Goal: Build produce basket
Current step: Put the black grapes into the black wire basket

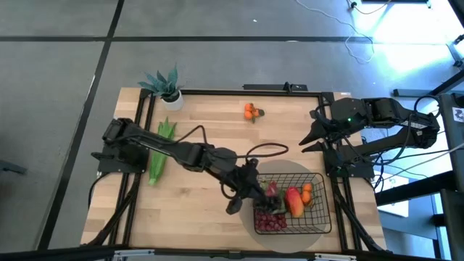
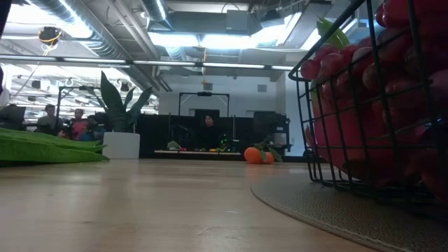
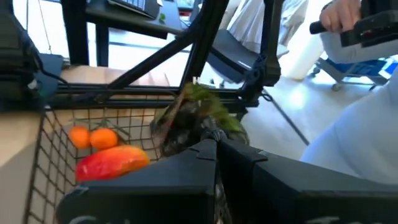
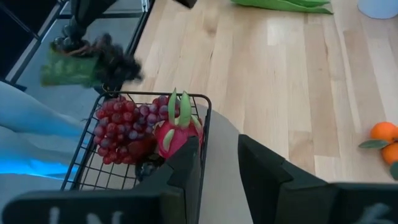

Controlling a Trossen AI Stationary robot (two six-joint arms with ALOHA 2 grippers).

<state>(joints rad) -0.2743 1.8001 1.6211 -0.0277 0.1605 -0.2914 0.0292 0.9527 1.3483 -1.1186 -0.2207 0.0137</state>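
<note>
The black wire basket [image 1: 319,217] stands on a round grey mat [image 1: 290,168] at the near right. It holds a pink dragon fruit [image 4: 174,134], a red-yellow mango [image 1: 293,201], tangerines [image 1: 307,191] and red grapes [image 4: 121,127]. My left gripper [image 1: 239,197] is at the basket's left side, shut on a dark grape bunch with a green leaf [image 3: 193,121], which also shows in the right wrist view [image 4: 93,62]. My right gripper [image 1: 308,136] is open and empty at the far right, above the table. Three more tangerines [image 1: 251,111] and a long green leafy stalk [image 1: 161,148] lie on the table. My left gripper pinches the dark grape bunch between its two fingers, at the end of the bunch nearest them [image 3: 202,138]; the fingers themselves hide the exact spot. The bunch hangs from the fingertips, clear of the table, by the basket's left rim [image 4: 109,96].
A blue-green spiky plant in a white pot [image 1: 168,90] stands at the far left. The table is framed by black rails [image 1: 239,92]. Bare wood lies between the stalk and the mat [image 1: 203,210]. People show in the room behind the table in the low view [image 2: 208,126].
</note>
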